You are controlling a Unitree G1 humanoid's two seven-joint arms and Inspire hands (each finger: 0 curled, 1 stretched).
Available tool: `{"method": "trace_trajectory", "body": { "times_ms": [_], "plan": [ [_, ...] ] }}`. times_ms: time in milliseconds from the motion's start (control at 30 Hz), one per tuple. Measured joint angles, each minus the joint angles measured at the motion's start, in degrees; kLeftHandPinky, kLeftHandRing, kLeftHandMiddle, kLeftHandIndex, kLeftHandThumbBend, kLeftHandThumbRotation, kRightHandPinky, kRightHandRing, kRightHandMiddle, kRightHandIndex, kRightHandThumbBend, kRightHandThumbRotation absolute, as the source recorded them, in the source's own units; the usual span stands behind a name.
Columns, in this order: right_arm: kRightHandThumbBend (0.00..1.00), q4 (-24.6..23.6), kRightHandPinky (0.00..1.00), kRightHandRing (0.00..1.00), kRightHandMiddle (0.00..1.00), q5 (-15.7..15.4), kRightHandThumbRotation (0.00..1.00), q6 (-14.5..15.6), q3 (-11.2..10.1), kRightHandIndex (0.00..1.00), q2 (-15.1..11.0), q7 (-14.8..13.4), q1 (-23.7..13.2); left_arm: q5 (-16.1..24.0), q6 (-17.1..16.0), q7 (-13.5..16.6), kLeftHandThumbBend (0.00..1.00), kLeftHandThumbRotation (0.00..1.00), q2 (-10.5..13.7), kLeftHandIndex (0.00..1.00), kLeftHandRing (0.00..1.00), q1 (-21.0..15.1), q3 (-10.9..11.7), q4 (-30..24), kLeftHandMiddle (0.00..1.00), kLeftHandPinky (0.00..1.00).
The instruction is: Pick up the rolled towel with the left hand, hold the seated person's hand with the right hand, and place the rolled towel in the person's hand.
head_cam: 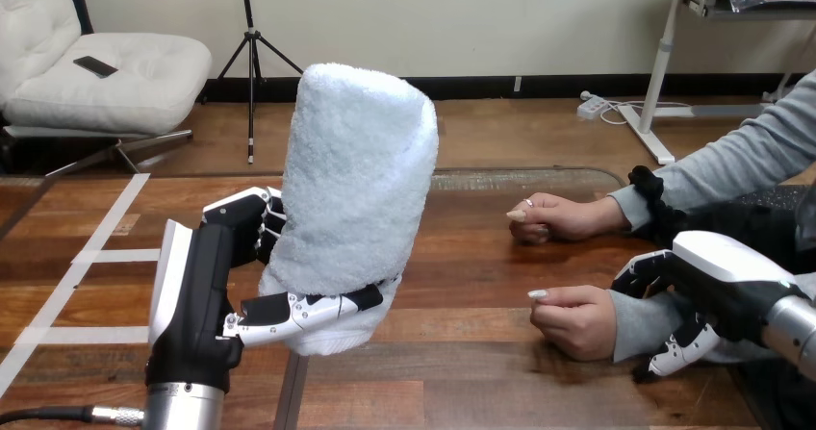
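A white rolled towel (356,189) stands upright in my left hand (207,276), raised at the table's left middle. The fingers wrap its far side and the thumb crosses its lower front. At the right, the person's nearer hand (575,320) rests as a loose fist on the wooden table (481,392). My right hand (717,276) is at that hand's grey-sleeved wrist (643,322), with fingers on its far side and the thumb on its near side. The person's farther hand (558,218) lies fisted on the table behind it, apart from both my hands.
White tape strips (96,247) run across the table's left part. Bare wood lies between the towel and the person's hands. The person's forearms come in from the right edge.
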Motion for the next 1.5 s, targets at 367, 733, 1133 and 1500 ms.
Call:
{"method": "trace_trajectory", "body": {
  "times_ms": [367, 733, 1133, 1500],
  "plan": [
    [0.98, 1.92, 0.62, 0.68, 0.7, -1.66, 0.08, 0.0, 1.54, 0.69, 0.0, -1.46, -1.92, 0.01, -0.1, -0.04, 0.66, 0.0, 0.02, 0.39, 0.31, 0.0, 0.12, 0.02, 0.36, 0.27],
    [0.98, 4.07, 0.59, 0.66, 0.69, -1.86, 0.07, -0.42, 2.3, 0.68, 0.0, -2.4, -3.04, 0.0, -0.1, -0.2, 0.65, 0.0, 0.02, 0.39, 0.31, 0.0, 0.25, 0.02, 0.36, 0.27],
    [0.97, 4.81, 0.58, 0.65, 0.68, -1.78, 0.04, -0.5, 2.3, 0.67, -0.02, -2.39, -3.37, 0.01, -0.33, -0.22, 0.65, 0.0, 0.03, 0.39, 0.32, 0.0, 0.4, 0.02, 0.36, 0.28],
    [0.95, 4.92, 0.55, 0.62, 0.65, -1.61, 0.01, -0.05, 2.32, 0.64, -0.02, -2.04, -3.48, 0.02, -1.12, -0.23, 0.65, 0.0, 0.06, 0.39, 0.31, 0.0, 0.67, 0.03, 0.36, 0.28]
  ]
}}
